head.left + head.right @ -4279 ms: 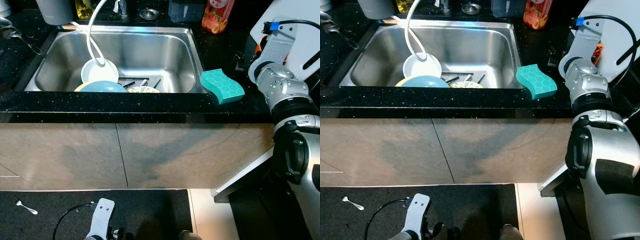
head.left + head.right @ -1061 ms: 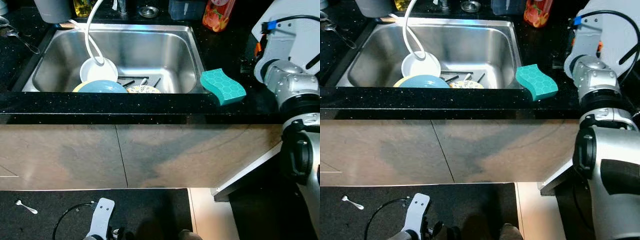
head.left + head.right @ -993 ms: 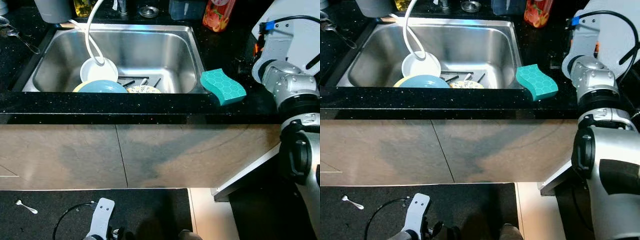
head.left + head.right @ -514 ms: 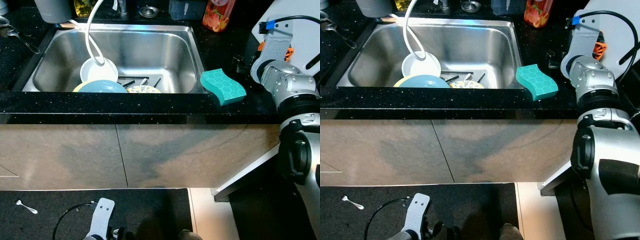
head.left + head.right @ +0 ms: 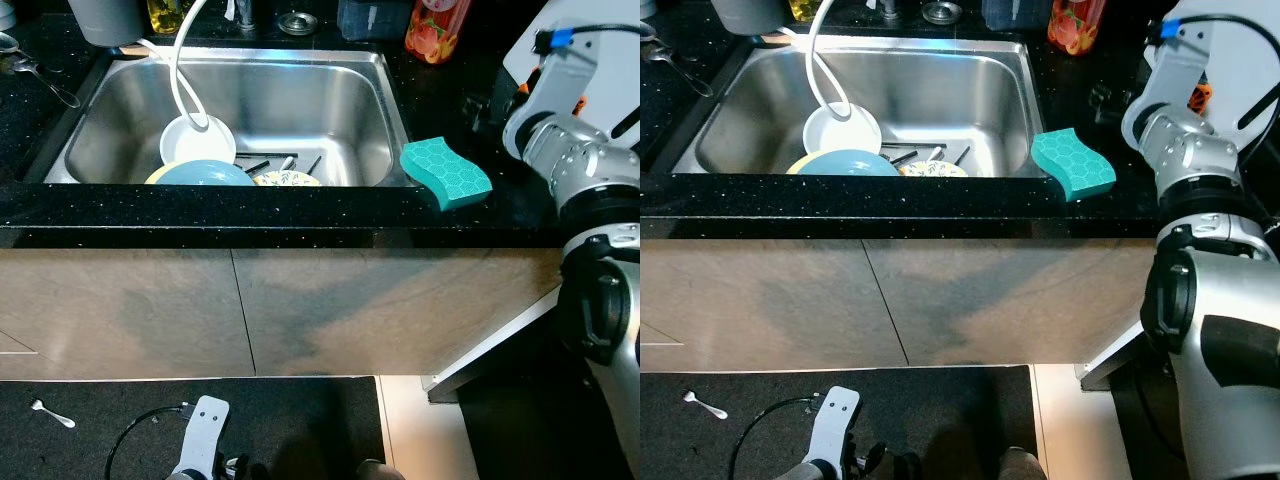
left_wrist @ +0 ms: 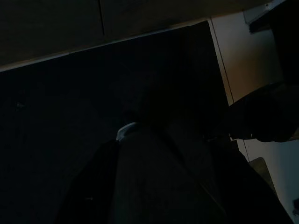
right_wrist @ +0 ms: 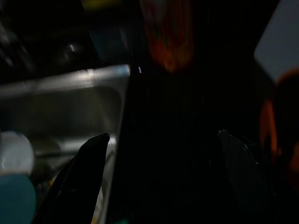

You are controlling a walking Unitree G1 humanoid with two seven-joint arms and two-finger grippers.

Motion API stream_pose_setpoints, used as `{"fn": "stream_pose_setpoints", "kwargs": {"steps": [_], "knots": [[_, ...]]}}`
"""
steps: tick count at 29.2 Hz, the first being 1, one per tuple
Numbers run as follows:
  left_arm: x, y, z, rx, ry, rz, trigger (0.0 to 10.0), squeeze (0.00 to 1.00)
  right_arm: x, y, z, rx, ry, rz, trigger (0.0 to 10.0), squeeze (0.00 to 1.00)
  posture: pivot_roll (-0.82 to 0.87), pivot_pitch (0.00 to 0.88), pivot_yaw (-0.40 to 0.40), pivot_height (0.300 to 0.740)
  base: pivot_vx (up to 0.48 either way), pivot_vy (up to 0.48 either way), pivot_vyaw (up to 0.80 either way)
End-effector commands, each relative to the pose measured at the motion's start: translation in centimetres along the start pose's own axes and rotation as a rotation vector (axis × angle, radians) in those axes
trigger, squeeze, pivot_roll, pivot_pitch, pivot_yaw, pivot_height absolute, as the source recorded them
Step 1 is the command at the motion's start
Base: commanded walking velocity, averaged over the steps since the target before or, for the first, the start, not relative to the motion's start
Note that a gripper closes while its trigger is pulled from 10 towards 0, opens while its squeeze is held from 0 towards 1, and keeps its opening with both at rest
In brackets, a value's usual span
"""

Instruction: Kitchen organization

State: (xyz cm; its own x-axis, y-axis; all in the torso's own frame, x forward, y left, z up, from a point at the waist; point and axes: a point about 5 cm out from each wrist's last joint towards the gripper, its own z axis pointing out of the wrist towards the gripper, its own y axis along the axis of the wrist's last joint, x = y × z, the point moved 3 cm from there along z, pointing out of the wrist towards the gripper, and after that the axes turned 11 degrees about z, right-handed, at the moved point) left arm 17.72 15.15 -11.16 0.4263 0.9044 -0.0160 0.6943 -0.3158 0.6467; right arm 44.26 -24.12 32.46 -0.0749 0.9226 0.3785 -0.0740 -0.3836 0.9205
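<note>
Counter [image 5: 250, 205] of black speckled stone carries a steel sink [image 5: 330, 105] holding a blue plate [image 5: 205, 173] and white bowl [image 5: 198, 142]. At three o'clock of the sink, a teal sponge [image 5: 445, 172] lies; beyond it the right claw [image 7: 159, 154] hangs spread, holding nothing.

A: How many sponges?
B: One teal sponge [image 5: 446, 172] by one steel sink [image 5: 370, 130].
A: And dishes?
B: One white bowl [image 5: 197, 142], one blue plate [image 5: 205, 174], one patterned plate, one orange bottle [image 5: 435, 28].
</note>
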Motion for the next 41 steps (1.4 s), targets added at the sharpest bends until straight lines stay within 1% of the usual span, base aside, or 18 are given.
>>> {"fn": "stream_pose_setpoints", "kwargs": {"steps": [1,2,5,6,7,9,10,14,16,17,20,25,28,29,33,34,36,41], "knots": [[-2.0,-4.0,-0.9,0.140,-0.064,-0.045,10.0,0.00,0.3,1.4,-0.1,-0.066,0.017,0.022,10.0,0.00,0.03,0.158,-0.043,0.740,0.000,0.000,0.00],[-2.1,-4.0,-1.0,0.140,-0.066,-0.045,10.0,0.00,-0.1,2.1,-0.2,-0.111,-0.023,-0.029,10.0,0.00,0.03,0.160,-0.043,0.740,0.000,0.000,0.00],[-2.1,-4.0,-1.0,0.139,-0.068,-0.046,10.0,0.00,-0.5,2.3,-0.3,-0.135,-0.056,-0.062,10.0,0.00,0.03,0.160,-0.043,0.740,0.000,0.000,0.00],[-2.1,-4.1,-1.0,0.138,-0.068,-0.046,10.0,0.00,-1.0,2.3,-0.4,-0.141,-0.097,-0.118,10.0,0.00,0.03,0.162,-0.040,0.740,0.000,0.000,0.00],[-2.1,-4.1,-1.0,0.137,-0.069,-0.045,10.0,0.00,-2.1,2.3,-0.7,-0.155,-0.186,-0.198,10.0,0.00,0.03,0.165,-0.040,0.740,0.000,0.000,0.00],[-2.1,-4.1,-1.0,0.136,-0.069,-0.044,10.0,0.00,-2.9,2.4,-0.9,-0.162,-0.242,-0.255,10.0,0.00,0.03,0.167,-0.040,0.740,0.000,0.000,0.00],[-2.1,-4.2,-1.0,0.136,-0.069,-0.044,10.0,0.00,-4.2,2.5,-1.3,-0.171,-0.307,-0.257,10.0,0.00,0.04,0.167,-0.040,0.740,0.000,0.000,0.00],[-2.1,-4.2,-1.1,0.137,-0.069,-0.044,10.0,0.00,-5.1,2.6,-1.7,-0.183,-0.340,-0.242,10.0,0.00,0.04,0.168,-0.039,0.740,0.000,0.000,0.00],[-2.1,-4.3,-1.1,0.139,-0.070,-0.042,10.0,0.00,-6.2,2.3,-2.1,-0.177,-0.379,-0.227,10.0,0.00,0.04,0.168,-0.038,0.740,0.000,0.000,0.00],[-2.1,-4.3,-1.1,0.139,-0.070,-0.042,10.0,0.00,-6.2,2.3,-2.1,-0.177,-0.379,-0.227,10.0,0.00,0.04,0.168,-0.038,0.740,0.000,0.000,0.00],[-2.2,-4.5,-1.2,0.143,-0.073,-0.039,10.0,0.00,-7.2,0.8,-2.3,-0.137,-0.401,-0.162,10.0,0.00,0.04,0.169,-0.036,0.740,0.000,0.000,0.00],[-2.2,-4.6,-1.3,0.145,-0.075,-0.037,10.0,0.00,-7.3,-0.8,-2.2,-0.113,-0.389,-0.080,10.0,0.00,0.05,0.168,-0.035,0.740,0.000,0.000,0.00],[-2.2,-4.7,-1.3,0.144,-0.076,-0.035,10.0,0.00,-7.3,-1.1,-2.2,-0.120,-0.382,-0.045,9.8,0.00,0.05,0.167,-0.034,0.740,0.000,0.000,0.00],[-2.2,-4.7,-1.3,0.145,-0.076,-0.034,10.0,0.00,-7.3,-1.2,-2.2,-0.125,-0.376,-0.032,9.0,0.00,0.05,0.167,-0.034,0.740,0.000,0.000,0.00],[-2.2,-4.7,-1.3,0.145,-0.075,-0.034,10.0,0.00,-7.1,-1.4,-2.1,-0.134,-0.357,-0.009,9.1,0.00,0.05,0.168,-0.035,0.740,0.000,0.000,0.00],[-2.2,-4.7,-1.4,0.145,-0.075,-0.034,10.0,0.00,-6.9,-1.6,-2.0,-0.140,-0.339,-0.001,9.7,0.00,0.05,0.168,-0.035,0.740,0.000,0.000,0.00],[-2.2,-4.8,-1.4,0.145,-0.075,-0.034,10.0,0.00,-6.5,-1.8,-1.9,-0.147,-0.311,0.010,10.0,0.00,0.05,0.171,-0.035,0.740,0.000,0.000,0.00],[-2.3,-4.8,-1.4,0.144,-0.077,-0.036,10.0,0.00,-5.9,-2.5,-1.6,-0.143,-0.265,0.036,10.0,0.00,0.06,0.178,-0.036,0.740,0.000,0.000,0.00]]}}
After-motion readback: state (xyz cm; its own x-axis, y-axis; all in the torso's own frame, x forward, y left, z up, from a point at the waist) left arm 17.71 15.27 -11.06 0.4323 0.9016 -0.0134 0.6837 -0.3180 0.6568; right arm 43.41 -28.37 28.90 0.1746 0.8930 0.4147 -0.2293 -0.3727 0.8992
